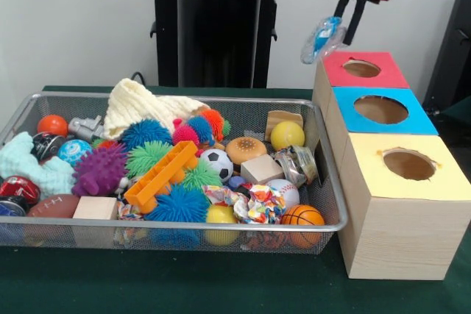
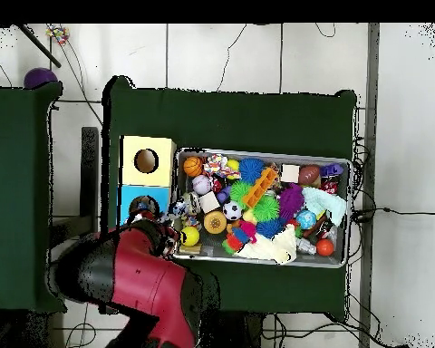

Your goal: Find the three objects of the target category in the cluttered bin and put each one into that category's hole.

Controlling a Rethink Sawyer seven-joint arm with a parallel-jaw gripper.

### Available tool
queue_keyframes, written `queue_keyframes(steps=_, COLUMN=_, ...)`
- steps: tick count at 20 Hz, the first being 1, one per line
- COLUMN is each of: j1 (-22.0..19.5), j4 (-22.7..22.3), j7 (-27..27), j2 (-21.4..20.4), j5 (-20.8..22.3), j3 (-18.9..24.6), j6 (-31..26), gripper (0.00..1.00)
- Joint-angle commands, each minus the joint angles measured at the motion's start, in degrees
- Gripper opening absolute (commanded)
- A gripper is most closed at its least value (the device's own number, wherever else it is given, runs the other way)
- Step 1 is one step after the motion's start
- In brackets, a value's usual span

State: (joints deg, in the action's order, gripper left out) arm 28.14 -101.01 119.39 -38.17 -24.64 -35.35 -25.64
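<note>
My gripper [image 1: 341, 27] hangs at the top right, above the near-left corner of the red-topped box [image 1: 390, 73] and just short of its round hole [image 1: 361, 68]. It is shut on a crinkly blue and clear packet [image 1: 321, 38], which dangles to the left of the fingers. Toward the front sit the blue-topped box [image 1: 416, 112] and the yellow-topped box [image 1: 434, 182], each with a hole. The wire bin [image 1: 221, 226] to the left is full of toys. In the overhead view the red arm [image 2: 144, 272] covers the red box and my gripper.
The bin holds spiky balls [image 1: 179, 204], an orange plastic block [image 1: 160, 175], a soccer ball [image 1: 216, 163], a basketball [image 1: 302, 216], a yellow ball [image 1: 287, 135], a burger toy [image 1: 246, 150], wooden blocks and a cream cloth [image 1: 136, 104]. The boxes stand tight against the bin's right side.
</note>
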Motion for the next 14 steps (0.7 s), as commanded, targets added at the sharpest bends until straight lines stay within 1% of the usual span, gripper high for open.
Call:
queue_keyframes(steps=1, j1=-0.54, j4=8.72, j7=16.73, j2=6.58, j5=-2.93, j3=3.99, j6=-7.22, gripper=0.00)
queue_keyframes(steps=5, j1=-0.07, j4=10.70, j7=18.67, j2=8.77, j5=-4.29, j3=3.47, j6=-7.37, gripper=0.00)
queue_keyframes(steps=8, j1=0.48, j4=10.96, j7=19.86, j2=9.83, j5=-5.05, j3=2.77, j6=-7.11, gripper=0.00)
queue_keyframes(steps=12, j1=1.55, j4=9.97, j7=21.08, j2=10.99, j5=-6.26, j3=2.58, j6=-5.55, gripper=0.00)
queue_keyframes(steps=14, j1=1.57, j4=9.53, j7=21.02, j2=10.81, j5=-6.41, j3=2.26, j6=-5.44, gripper=0.00)
